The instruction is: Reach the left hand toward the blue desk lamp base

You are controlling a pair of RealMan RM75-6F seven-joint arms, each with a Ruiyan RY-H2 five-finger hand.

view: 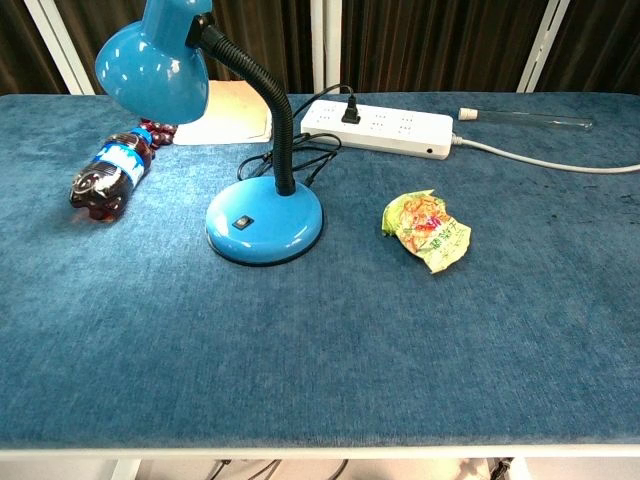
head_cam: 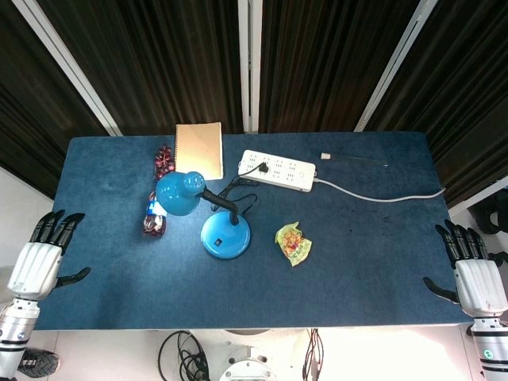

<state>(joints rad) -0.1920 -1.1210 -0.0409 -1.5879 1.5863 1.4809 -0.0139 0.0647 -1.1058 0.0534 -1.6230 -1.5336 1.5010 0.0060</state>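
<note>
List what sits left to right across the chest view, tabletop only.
Bottle → blue desk lamp base → snack packet → clear tube. The notebook and power strip overlap the lamp's span, so they are left out.

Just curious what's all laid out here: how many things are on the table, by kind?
Desk lamp: 1
Power strip: 1
Notebook: 1
Drink bottle: 1
Snack packet: 1
Clear tube: 1
Dark red item behind the bottle, kind unclear: 1
Total: 7
</note>
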